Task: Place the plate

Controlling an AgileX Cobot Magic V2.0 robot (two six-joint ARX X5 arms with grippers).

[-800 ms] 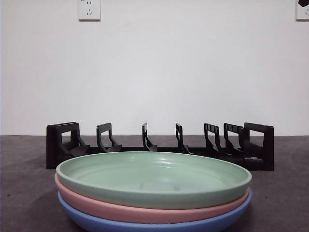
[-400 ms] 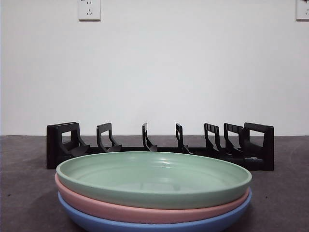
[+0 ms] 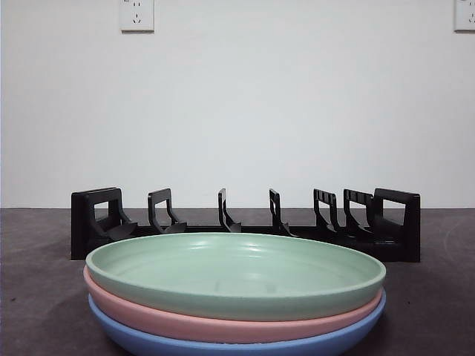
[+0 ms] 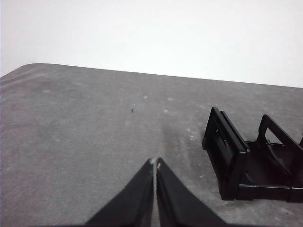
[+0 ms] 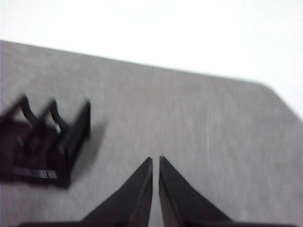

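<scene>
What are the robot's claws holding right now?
Nothing. The left gripper and the right gripper are both shut on nothing over the bare table. The green plate sits untouched on its stack.

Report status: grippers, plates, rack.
Left gripper shut, empty, over bare table beside the rack. Right gripper shut, empty, near the rack's other end. Green plate tops pink and blue. Rack slots hold nothing.
</scene>
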